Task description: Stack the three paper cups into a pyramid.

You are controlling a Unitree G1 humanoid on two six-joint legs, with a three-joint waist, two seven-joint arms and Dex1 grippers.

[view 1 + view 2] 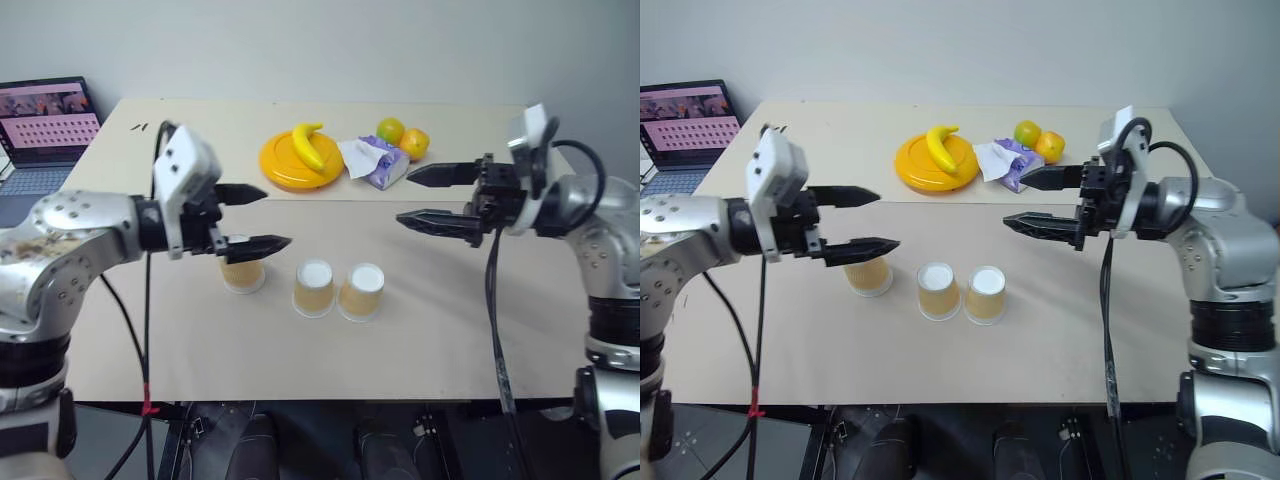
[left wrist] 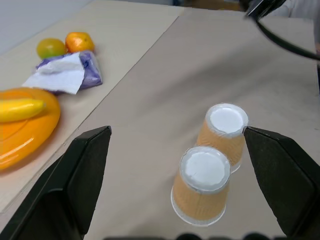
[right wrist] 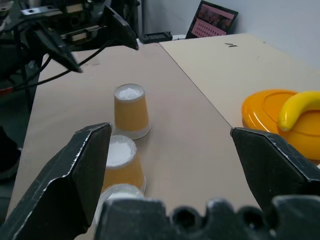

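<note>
A beige bench (image 1: 150, 330) holds three upturned cups (image 1: 313, 288) in a row; both end effectors, left (image 1: 255, 218) and right (image 1: 425, 196), hover open and empty. No cup stacked yet; next, grasp the nine o'clock cup (image 1: 242, 273).

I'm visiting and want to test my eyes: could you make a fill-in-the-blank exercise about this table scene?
1. The three tan paper cups stand upside down in a ____ on the beige table.
2. The yellow banana lies on an ____ round plate.
3. The left gripper and right gripper both have their black fingers ____.

Missing words: row; orange; open
</note>
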